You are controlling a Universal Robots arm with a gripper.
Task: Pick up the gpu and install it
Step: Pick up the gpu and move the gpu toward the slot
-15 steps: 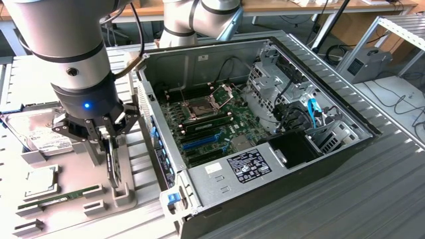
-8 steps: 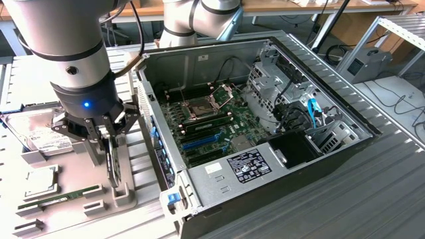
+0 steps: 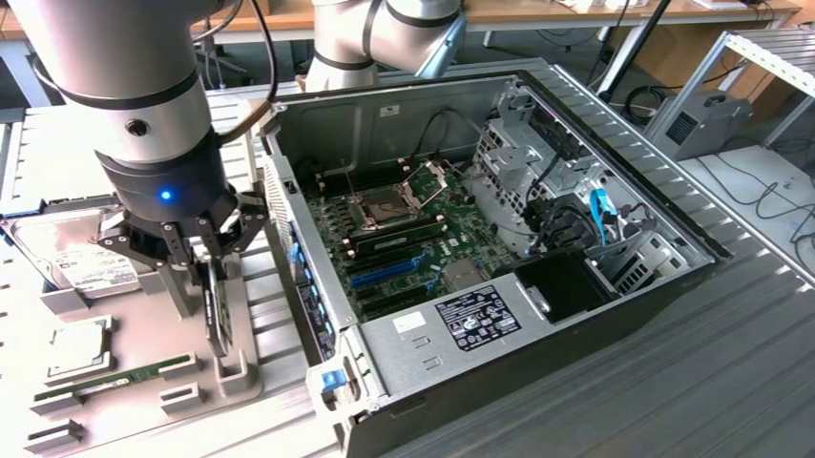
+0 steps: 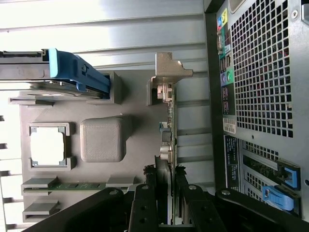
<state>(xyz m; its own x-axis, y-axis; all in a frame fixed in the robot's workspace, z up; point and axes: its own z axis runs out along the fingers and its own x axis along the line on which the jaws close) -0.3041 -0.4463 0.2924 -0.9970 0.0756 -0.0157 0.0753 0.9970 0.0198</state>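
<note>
Gpu [image 4: 169, 121] hangs on edge just above the gray tray [image 4: 137, 159] beside the open computer case [image 3: 598, 315], the gripper [image 4: 168, 193] clamped across its two faces.

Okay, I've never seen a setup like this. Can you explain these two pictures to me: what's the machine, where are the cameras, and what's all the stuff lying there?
The machine is a robot arm ending in a gripper, a kind of clamp. One picture comes from a camera standing off the arm. The other comes from a camera on the arm's wrist, looking down past the gripper. On the metal table sits an open computer case. Beside it, at the exterior view's left, a grey tray holds parts: a hard drive, a processor chip and a memory stick. The gripper is closed on the gpu, a graphics card, which hangs on edge just above its tray slot.
</note>
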